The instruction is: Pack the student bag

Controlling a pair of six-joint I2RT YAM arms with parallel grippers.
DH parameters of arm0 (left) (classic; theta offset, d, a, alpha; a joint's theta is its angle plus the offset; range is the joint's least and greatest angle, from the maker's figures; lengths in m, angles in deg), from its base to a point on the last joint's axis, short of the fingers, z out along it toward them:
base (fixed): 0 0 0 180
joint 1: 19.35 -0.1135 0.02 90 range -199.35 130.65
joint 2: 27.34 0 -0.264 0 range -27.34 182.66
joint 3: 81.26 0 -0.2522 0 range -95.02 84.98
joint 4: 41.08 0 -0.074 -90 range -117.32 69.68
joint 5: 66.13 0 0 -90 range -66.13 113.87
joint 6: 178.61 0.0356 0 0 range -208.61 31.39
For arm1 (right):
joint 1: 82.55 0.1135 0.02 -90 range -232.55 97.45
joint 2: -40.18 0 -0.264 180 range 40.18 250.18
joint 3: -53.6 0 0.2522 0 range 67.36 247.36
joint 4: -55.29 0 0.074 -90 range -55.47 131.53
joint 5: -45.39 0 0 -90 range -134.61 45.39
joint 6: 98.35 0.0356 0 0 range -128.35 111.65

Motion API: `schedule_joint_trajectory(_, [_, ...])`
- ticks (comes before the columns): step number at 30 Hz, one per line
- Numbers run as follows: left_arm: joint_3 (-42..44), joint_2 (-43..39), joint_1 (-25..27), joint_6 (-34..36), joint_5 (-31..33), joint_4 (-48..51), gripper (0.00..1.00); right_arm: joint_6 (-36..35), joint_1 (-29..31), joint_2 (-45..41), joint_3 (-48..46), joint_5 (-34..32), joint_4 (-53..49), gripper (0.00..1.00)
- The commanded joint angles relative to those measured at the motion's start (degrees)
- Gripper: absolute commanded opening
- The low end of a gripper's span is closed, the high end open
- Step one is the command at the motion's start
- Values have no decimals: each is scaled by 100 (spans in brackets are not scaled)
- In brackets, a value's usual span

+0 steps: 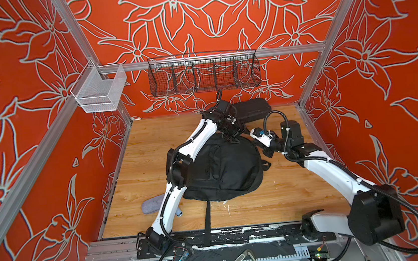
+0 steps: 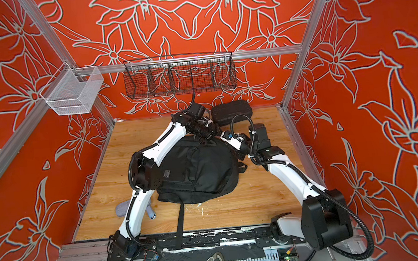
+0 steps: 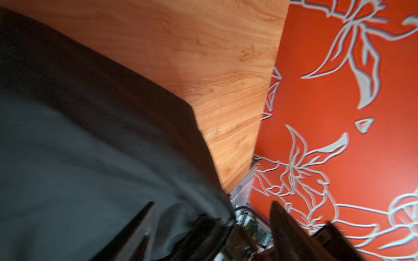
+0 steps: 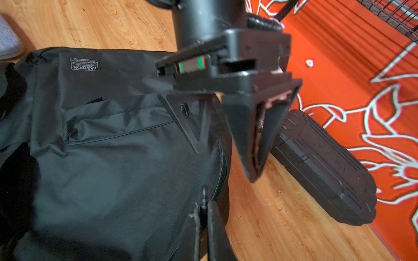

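On the wooden counter (image 1: 282, 197), in the middle, we saw the student bag (image 1: 222, 169) lying flat, one long strap (image 1: 207, 222) trailing toward the near edge. Its small patch (image 4: 84, 64) read "FASHION" in the right wrist view; the finer print there was too small for us to read. The left arm reached over the bag's far rim, elbow bent, and the left claw (image 4: 226, 149) hung there with its jaws spread wide and the bag's edge between them. The right arm came in low from the right side, and the right claw (image 4: 204, 228) sat pinched together at the bag's zipper edge; we could not tell whether it gripped anything. A black hard case (image 2: 231, 113) lay beyond, by the back wall.
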Motion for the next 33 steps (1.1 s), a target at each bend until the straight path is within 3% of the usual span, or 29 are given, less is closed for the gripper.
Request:
schedule_joint_trajectory(1, [-226,374,100,-453,-221,-375,67,324,80,-262,-88,-231,134,0])
schedule_joint_trajectory(7, [-245,584,130,-593,-413,-575,39,556,103,-487,-244,-545,97,0])
schedule_joint_trajectory(13, [-222,602,110,-620,-291,-682,2,893,125,-495,-118,-718,-233,0])
schedule_joint_trajectory(18, [-242,661,-53,-965,-83,-1044,0,1288,326,-760,-161,-966,-655,0])
schedule_joint_trajectory(25, [-599,857,-363,-1341,364,-1257,0,2741,708,-1193,-240,-1579,-1502,0])
schedule_joint_trajectory(33, [-821,1006,-494,-1585,908,-1485,0,4009,1354,-1369,-327,-1504,-2044,0])
